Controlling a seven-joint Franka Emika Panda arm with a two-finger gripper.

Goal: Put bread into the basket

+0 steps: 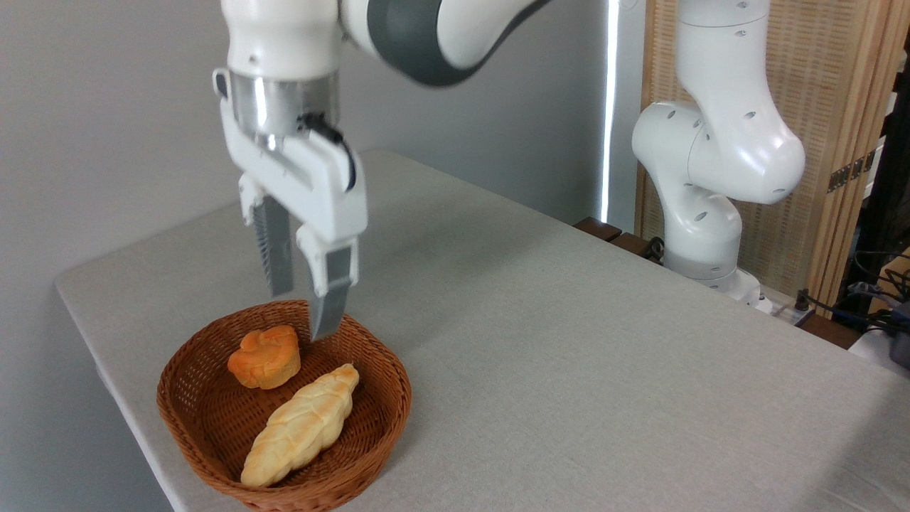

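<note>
The bread (302, 425), a long pale golden braided loaf, lies inside the basket (387, 370), slanting from its front toward the middle. The reddish-brown wicker basket stands near the table's front left corner. A small round orange bun (265, 357) rests in the basket behind the loaf. My gripper (304, 313) hangs over the basket's back part, well above the bread. Its two fingers point down with a gap between them and nothing in that gap.
The grey table (540, 341) stretches to the right and back of the basket; its left edge runs close beside the basket. The arm's white base (704, 235) stands at the far right edge, with cables and a wooden screen behind it.
</note>
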